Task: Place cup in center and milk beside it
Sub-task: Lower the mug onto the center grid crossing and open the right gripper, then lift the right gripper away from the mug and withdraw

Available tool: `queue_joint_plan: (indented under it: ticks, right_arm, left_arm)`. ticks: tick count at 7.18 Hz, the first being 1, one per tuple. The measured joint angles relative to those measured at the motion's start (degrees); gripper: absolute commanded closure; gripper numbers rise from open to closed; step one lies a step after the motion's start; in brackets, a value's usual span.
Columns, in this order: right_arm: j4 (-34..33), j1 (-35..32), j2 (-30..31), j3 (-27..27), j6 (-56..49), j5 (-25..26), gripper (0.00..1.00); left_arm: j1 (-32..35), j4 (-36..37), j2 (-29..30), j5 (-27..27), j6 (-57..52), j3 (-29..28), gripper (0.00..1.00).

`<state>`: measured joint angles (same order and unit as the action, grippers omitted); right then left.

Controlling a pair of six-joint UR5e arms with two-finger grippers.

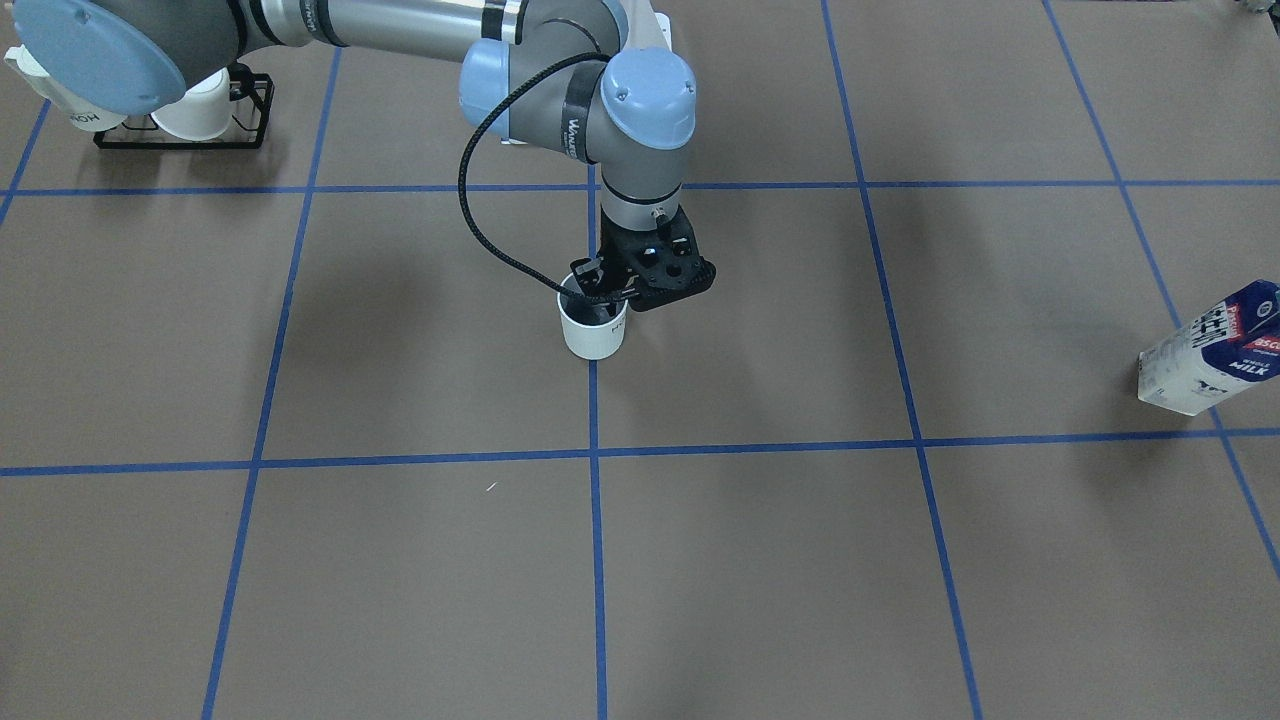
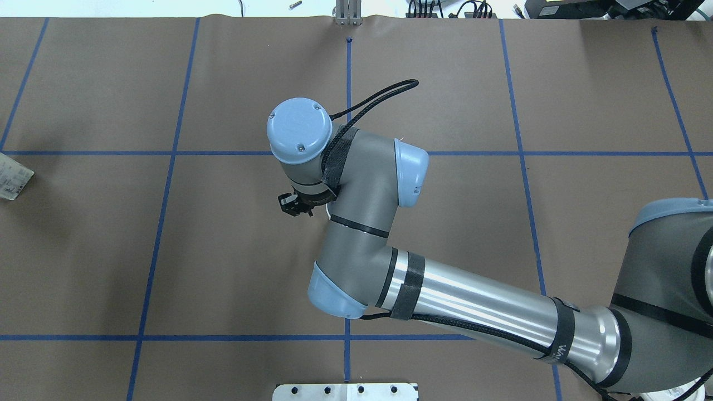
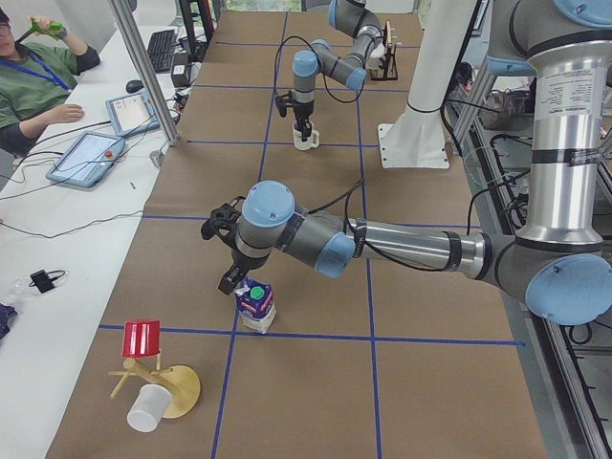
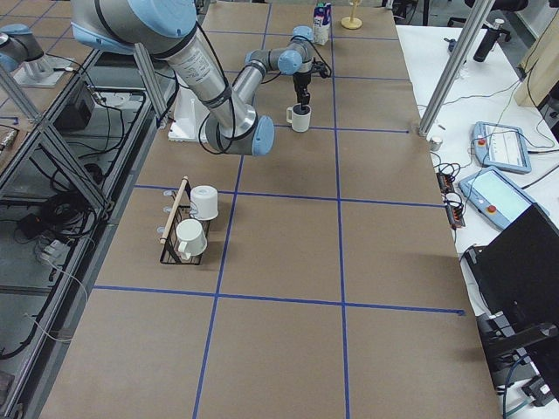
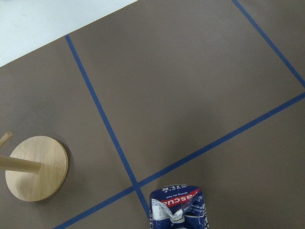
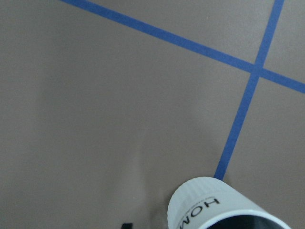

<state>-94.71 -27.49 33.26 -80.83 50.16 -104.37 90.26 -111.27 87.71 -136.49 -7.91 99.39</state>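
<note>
Though dipped into the cup [image 1: 592, 335], upright at mid-frame on the desk [image 1: 400, 560] across a blue tape line [image 1: 597, 500], right pincer [image 1: 598, 295] unreadable: cannot tell whether pinching or spread. Milk [image 1: 1210, 350] standing at far right edge of frame. Left pincer [image 3: 229, 280] just above it, spread or pressed together likewise impossible to tell.

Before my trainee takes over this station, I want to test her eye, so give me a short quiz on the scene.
1. True or false: the milk stands right beside the cup.
2. The right claw dips a finger into: A the cup, B a bowl, C a basket.
3. Fill in: nearest the left claw is the ____.
Key: 1 false, they are far apart; 2 A; 3 milk.
</note>
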Motion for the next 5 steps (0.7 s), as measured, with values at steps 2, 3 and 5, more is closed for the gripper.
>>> queue_joint_plan:
  ticks: [2,3,5]
  right_arm:
    - [0.44,-5.66,0.03,-3.84,-1.56,-2.33,0.0]
    - [0.48,-10.51,0.59,-4.51,-4.59,-5.91,0.0]
    - [0.57,-22.48,5.99,-4.83,-17.04,-14.35,0.0]
  left_arm:
    - [0.0,0.0,-0.02,0.0,-0.06,-0.21,0.01]
    - [0.0,0.0,-0.05,0.0,-0.15,-0.39,0.01]
    - [0.0,0.0,-0.05,0.0,-0.21,-0.11,0.01]
